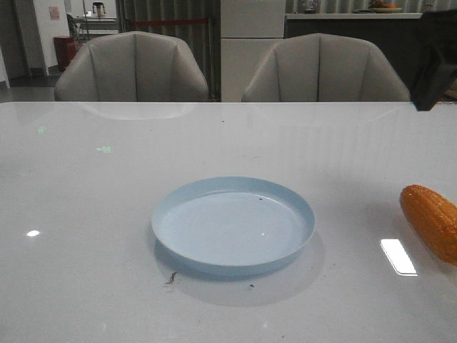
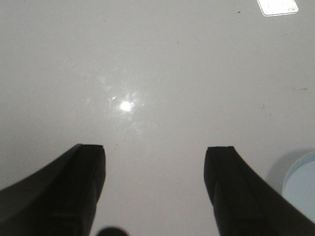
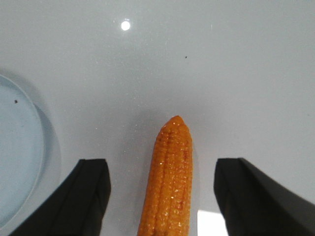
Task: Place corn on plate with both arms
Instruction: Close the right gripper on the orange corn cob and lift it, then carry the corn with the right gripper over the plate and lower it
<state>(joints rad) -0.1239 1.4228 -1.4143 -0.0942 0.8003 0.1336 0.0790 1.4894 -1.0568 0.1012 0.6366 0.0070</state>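
The pale-blue plate sits empty in the middle of the white table. The orange-yellow corn lies on the table at the right edge of the front view, partly cut off. In the right wrist view the corn lies on the table, lengthwise in the gap between the fingers of my open right gripper, touching neither. The plate's rim shows beside it. My left gripper is open and empty over bare table, with a sliver of the plate at the side.
Two grey chairs stand behind the table's far edge. A dark part of the right arm hangs at the upper right of the front view. Small dark specks lie by the plate's front.
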